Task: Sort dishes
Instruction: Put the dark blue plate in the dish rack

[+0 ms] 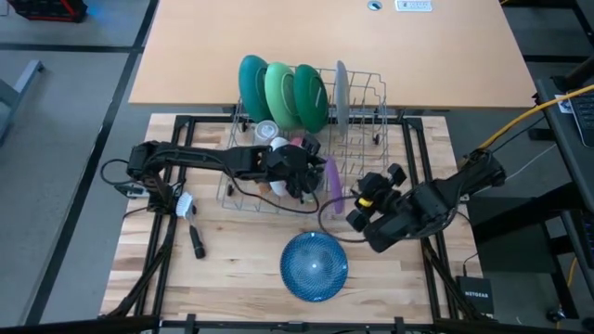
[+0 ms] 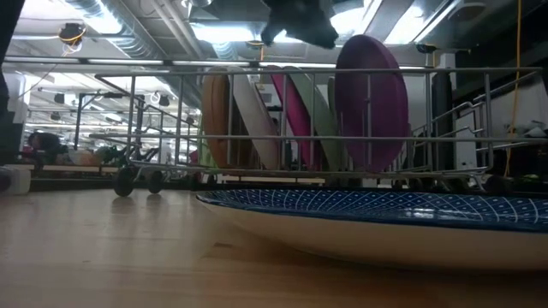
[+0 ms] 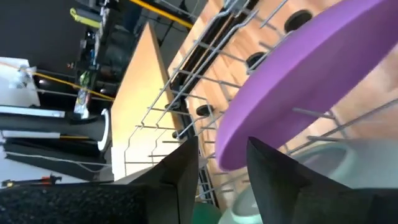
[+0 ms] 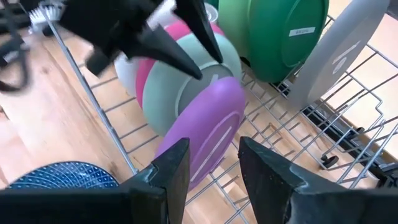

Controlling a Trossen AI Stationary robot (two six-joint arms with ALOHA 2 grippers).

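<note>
Left gripper (image 1: 311,176), jaws spread, hovers over the purple plate (image 1: 331,183) standing in the rack (image 1: 367,111); risk: an off-centre closure tips it against its neighbours; right gripper (image 1: 364,206), jaws spread, waits beside the rack.

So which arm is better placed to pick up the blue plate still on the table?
The right, probably. The right gripper hovers open by the rack, still some way from the blue plate. The left gripper is over the dish rack, its open fingers short of the purple plate.

Blue plate (image 1: 314,265) lies flat before the wire rack (image 1: 362,121).
</note>
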